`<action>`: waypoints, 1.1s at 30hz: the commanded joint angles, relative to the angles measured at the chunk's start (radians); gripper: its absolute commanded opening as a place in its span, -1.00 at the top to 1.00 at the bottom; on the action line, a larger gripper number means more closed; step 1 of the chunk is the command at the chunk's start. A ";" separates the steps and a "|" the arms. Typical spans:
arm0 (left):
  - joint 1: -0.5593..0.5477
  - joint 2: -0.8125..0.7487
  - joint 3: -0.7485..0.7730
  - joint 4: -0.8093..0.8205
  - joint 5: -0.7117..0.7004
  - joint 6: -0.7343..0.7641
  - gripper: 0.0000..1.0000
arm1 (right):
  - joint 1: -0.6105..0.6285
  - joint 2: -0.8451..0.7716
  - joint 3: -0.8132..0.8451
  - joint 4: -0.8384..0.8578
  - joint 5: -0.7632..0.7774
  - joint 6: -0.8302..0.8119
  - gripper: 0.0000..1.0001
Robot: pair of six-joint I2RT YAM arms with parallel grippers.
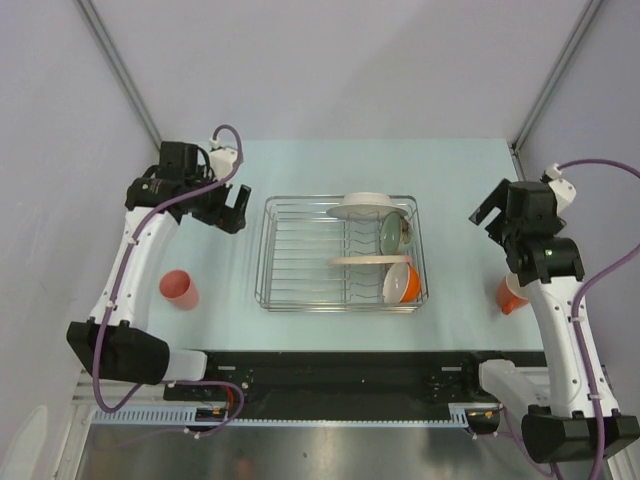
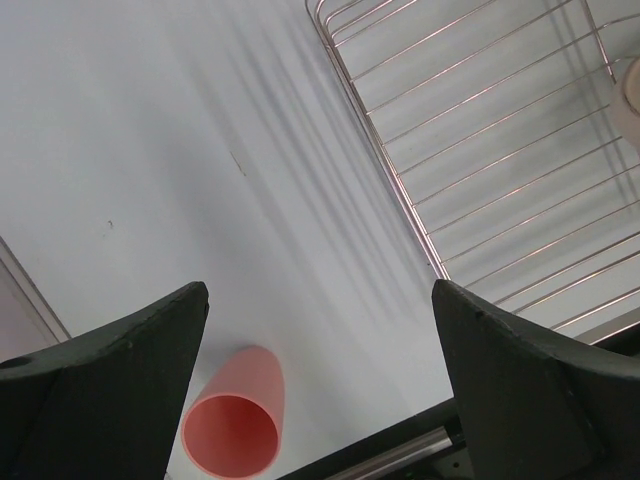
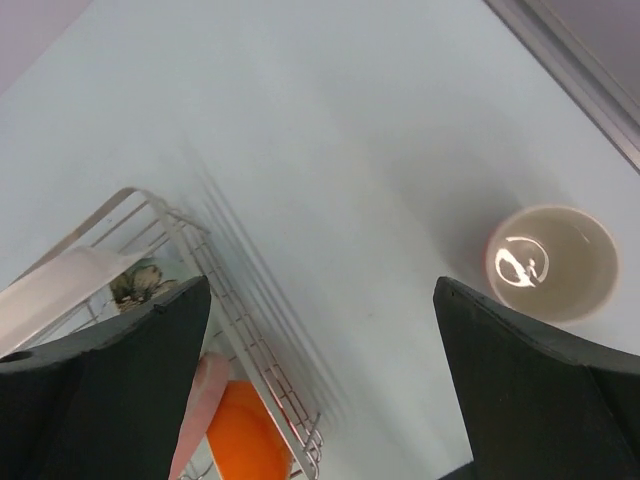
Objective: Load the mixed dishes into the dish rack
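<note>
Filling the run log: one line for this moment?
left gripper open | right gripper open | dish rack partly loaded | tumbler on table, left of rack | mug on table, right of rack

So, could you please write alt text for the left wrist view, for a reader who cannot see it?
A pink tumbler stands on the pale table with its open mouth toward the camera, low in the picture between the two dark fingers of the open, empty left tool. One end of the wire dish rack fills the upper right.

Pale blue tabletop (image 1: 330, 165) between grey side walls (image 1: 50, 100), metal corner posts (image 1: 118, 70) behind.
</note>
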 commanded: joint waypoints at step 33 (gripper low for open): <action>0.112 0.044 -0.189 0.190 0.137 -0.017 -1.00 | -0.134 0.256 -0.143 -0.149 0.262 0.347 -0.85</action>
